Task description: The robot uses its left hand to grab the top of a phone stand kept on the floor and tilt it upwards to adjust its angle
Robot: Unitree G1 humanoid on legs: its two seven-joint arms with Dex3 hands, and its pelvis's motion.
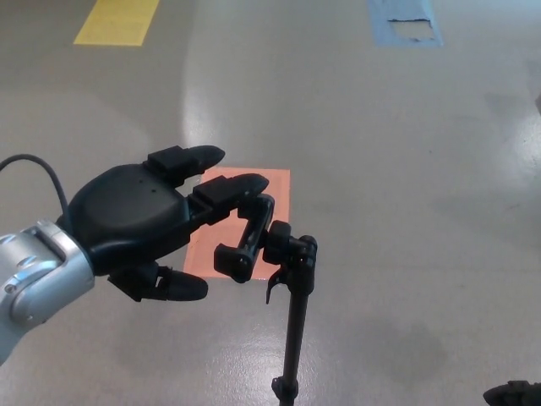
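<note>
Standing on the grey floor, the phone stand is rising on a thin black pole toward the camera, and its clamp head is leaning off to the left of the pole top, over an orange floor patch. The left hand is reaching in from the left with its fingers spread and holding nothing; the two fingers are lying just above the upper end of the clamp, seemingly touching or nearly so, while the thumb is hanging below and to the left, apart from the clamp's lower end. The grab, then, is not yet made. To do this step well, the hand is probably needing to slide a little further right so the clamp sits between fingers and thumb, then to close firmly before any lifting. Tilting is best done as a slow turn about the joint at the pole top, since a sideways push could tip such a slender stand. Only a dark scrap shows at the picture's lower right corner, too little to say whether it is the right hand. A yellow patch and a blue one are lying far off on the floor.
</note>
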